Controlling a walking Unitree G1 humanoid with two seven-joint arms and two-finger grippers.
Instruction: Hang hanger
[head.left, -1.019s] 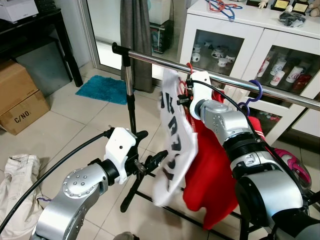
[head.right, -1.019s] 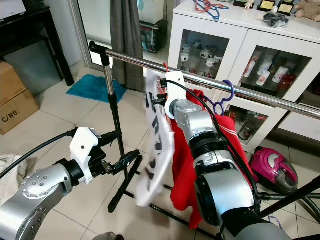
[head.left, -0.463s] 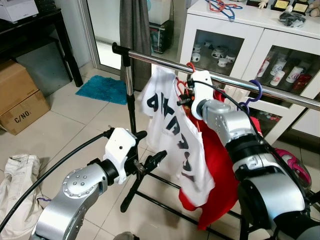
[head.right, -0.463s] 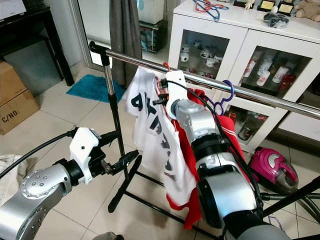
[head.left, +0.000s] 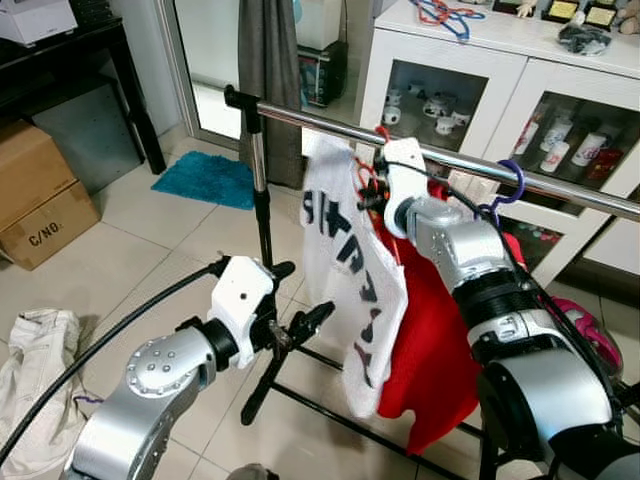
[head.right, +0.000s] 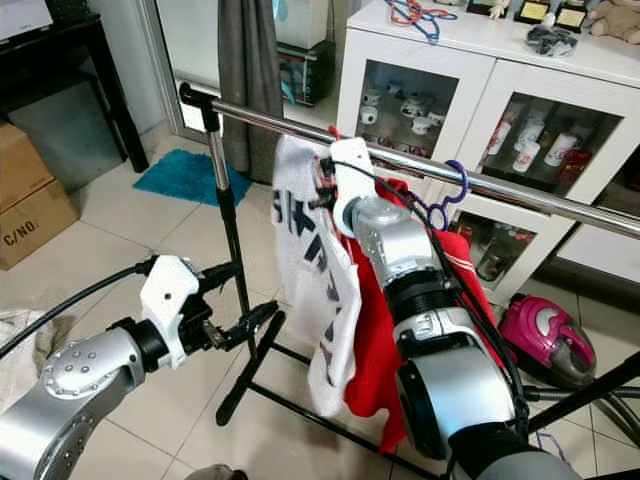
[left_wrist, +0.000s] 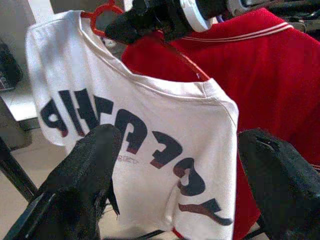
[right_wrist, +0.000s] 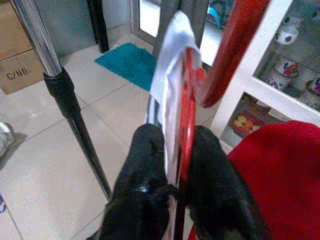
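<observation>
A red hanger (right_wrist: 187, 100) carries a white T-shirt (head.left: 345, 250) with dark lettering. My right gripper (head.left: 368, 195) is shut on the hanger's neck just under the metal rail (head.left: 320, 117); the red hook (head.left: 378, 131) is up at the rail, but I cannot tell if it rests on it. In the right wrist view both black fingers (right_wrist: 145, 165) pinch the red wire and the shirt's collar. My left gripper (head.left: 315, 318) is open, low in front of the rack and apart from the shirt. A red shirt (head.left: 430, 340) hangs behind.
A purple hanger (head.left: 505, 190) sits on the rail further right. The rack's upright (head.left: 262, 210) stands left of the shirt. A white glass-door cabinet (head.left: 480, 90) is behind, cardboard boxes (head.left: 35, 200) and a garment (head.left: 35, 370) at left, a pink vacuum (head.right: 545, 340) at right.
The white shirt has swung on its hanger: it spread out to the left half a second ago and now hangs narrower and straighter. Both grippers have barely moved.
</observation>
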